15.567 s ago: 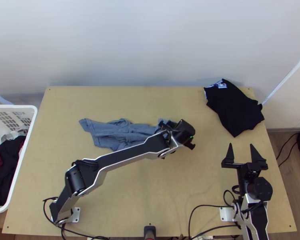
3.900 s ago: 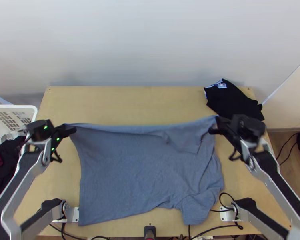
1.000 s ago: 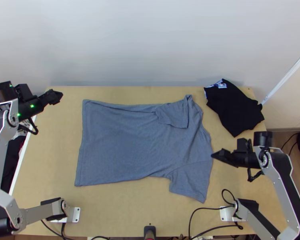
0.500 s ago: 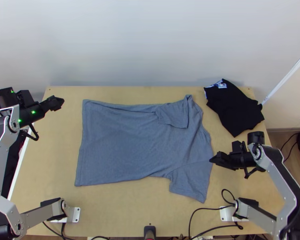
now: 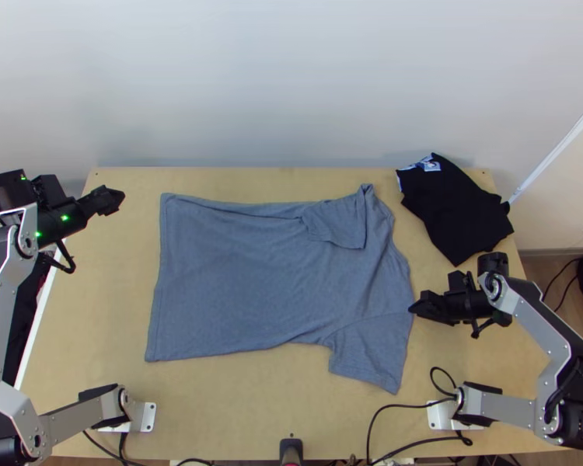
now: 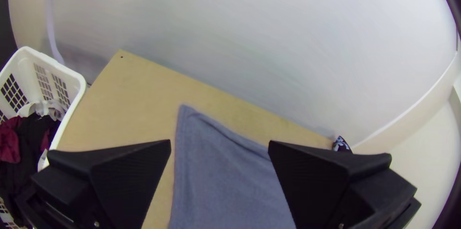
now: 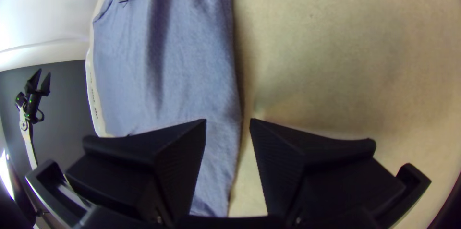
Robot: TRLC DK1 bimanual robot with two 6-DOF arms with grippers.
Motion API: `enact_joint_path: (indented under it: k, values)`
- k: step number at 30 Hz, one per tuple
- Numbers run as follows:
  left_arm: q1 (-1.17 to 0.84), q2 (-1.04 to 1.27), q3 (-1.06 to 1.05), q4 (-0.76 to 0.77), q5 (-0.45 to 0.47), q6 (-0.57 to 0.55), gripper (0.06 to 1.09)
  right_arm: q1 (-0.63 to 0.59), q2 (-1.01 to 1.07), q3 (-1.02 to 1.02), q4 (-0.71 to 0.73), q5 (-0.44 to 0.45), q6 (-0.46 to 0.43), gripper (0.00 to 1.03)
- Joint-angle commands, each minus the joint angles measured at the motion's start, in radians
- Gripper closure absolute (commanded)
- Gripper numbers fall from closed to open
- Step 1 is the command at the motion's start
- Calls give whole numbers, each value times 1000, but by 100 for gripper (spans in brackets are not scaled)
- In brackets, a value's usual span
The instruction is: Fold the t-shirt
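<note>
Blue-grey short-sleeved t-shirt [image 5: 253, 279] lies spread on the light wooden tabletop [image 5: 245, 412], far sleeve [image 5: 338, 221] turned inward. It should be light, soft, limp; better to pinch near sleeve [image 5: 369, 353] and near left corner [image 5: 155, 352] together. Left tool [image 6: 219, 143] and right tool [image 7: 228, 123] are both released.

The shirt [image 5: 268, 279] is plain grey-blue, the tabletop [image 5: 245, 404] tan, the basket [image 6: 72, 109] white, the other garment [image 5: 459, 213] black with blue-and-white patterning.
</note>
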Motion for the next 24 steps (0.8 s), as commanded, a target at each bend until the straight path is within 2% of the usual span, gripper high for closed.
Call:
enact_joint_path:
  k: [1, 10, 11, 13, 15, 17, 19, 24]
  values:
    - [-1, -3, -15, 0, 10, 13, 10, 10, 27, -22, 14, -11, -11, 61]
    - [-3, 2, -22, -3, 8, 27, 10, 76, 53, -53, 65, -8, 30, 61]
    - [-1, 2, -26, -4, 8, 39, 10, 82, 52, -56, 79, -8, 33, 67]
    - [-3, -1, -41, -24, 10, 93, 10, 88, 41, -65, 122, -7, 39, 86]
    - [-10, -7, -49, -98, 10, 184, 10, 91, 37, -68, 142, -2, 41, 100]
    - [-16, -13, -55, -176, 13, 282, 10, 91, 35, -70, 143, 1, 41, 100]
    - [-23, -20, -61, -317, 50, 454, 11, 91, 35, -68, 146, 1, 41, 100]
    - [-52, -73, -156, -643, 47, 849, 11, 90, 35, -71, 155, 4, 41, 100]
